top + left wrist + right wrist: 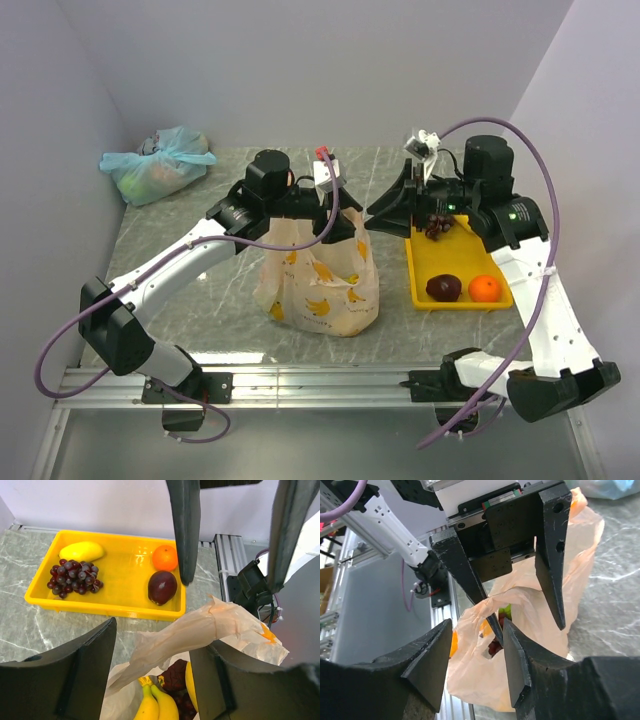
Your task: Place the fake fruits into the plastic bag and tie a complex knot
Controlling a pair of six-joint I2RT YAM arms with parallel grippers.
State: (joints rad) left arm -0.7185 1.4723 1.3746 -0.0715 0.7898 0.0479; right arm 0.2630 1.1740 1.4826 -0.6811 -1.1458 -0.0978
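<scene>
Left gripper (338, 222) gapes astride the plastic bag's (320, 290) rim beside the yellow tray (115, 611), clamping nothing; right gripper (477, 625) hangs parted, empty. Crumpled film hides most fake fruits (155, 705) inside.

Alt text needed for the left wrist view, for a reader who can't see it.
The rim of the peach plastic bag stretches across the gap of the open left end effector, with bananas visible inside the bag. Behind, a yellow tray holds purple grapes, a yellow fruit, an orange and a dark maroon fruit; the right end effector hangs open above.
</scene>
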